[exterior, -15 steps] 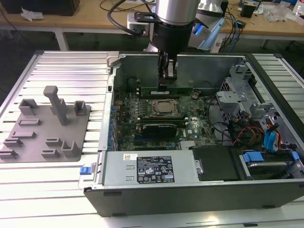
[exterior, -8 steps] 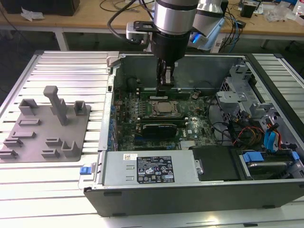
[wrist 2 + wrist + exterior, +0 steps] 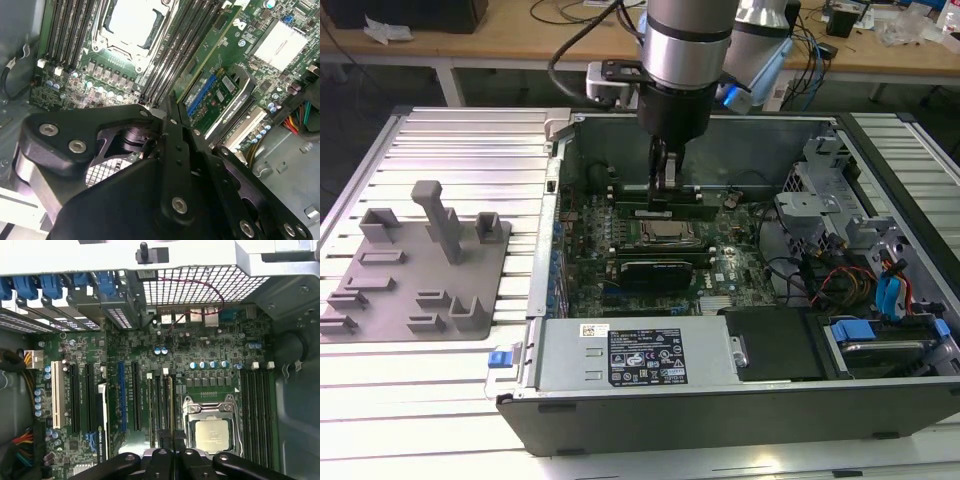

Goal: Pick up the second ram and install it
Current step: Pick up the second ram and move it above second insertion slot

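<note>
We see the claw (image 3: 172, 437) closed on the second ram (image 3: 170, 405), a thin, long green strip seen edge-on. It stands upright just beside the CPU socket (image 3: 212, 427).

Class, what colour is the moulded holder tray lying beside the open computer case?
The holder tray is grey, clearest in the exterior view.

Ribbed light-metal table (image 3: 450, 140) is seen across most of the frame, glare noted along its lower left. Wooden bench (image 3: 470, 45) on white legs is set across the top edge, cables (image 3: 808, 55) strewn at upper right. Dark floor (image 3: 380, 85) is seen beneath.
</note>
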